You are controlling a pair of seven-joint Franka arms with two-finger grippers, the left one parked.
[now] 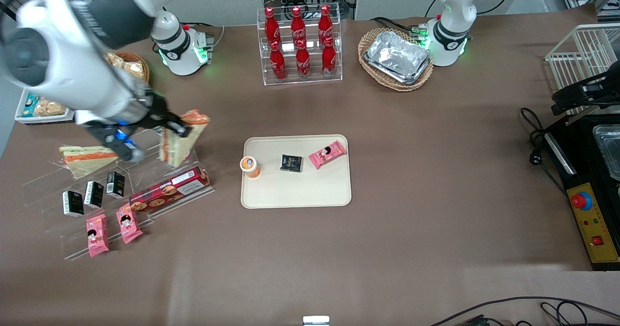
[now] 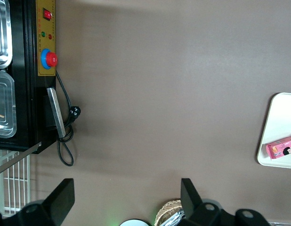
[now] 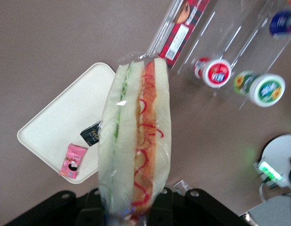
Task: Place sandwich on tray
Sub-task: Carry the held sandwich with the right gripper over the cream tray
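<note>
In the front view we see the gripper clamped on the sandwich, lifted above the clear display rack, tray well apart toward the parked arm's end; in the right wrist view the sandwich runs lengthwise out from the jaws over the tray edge.
</note>
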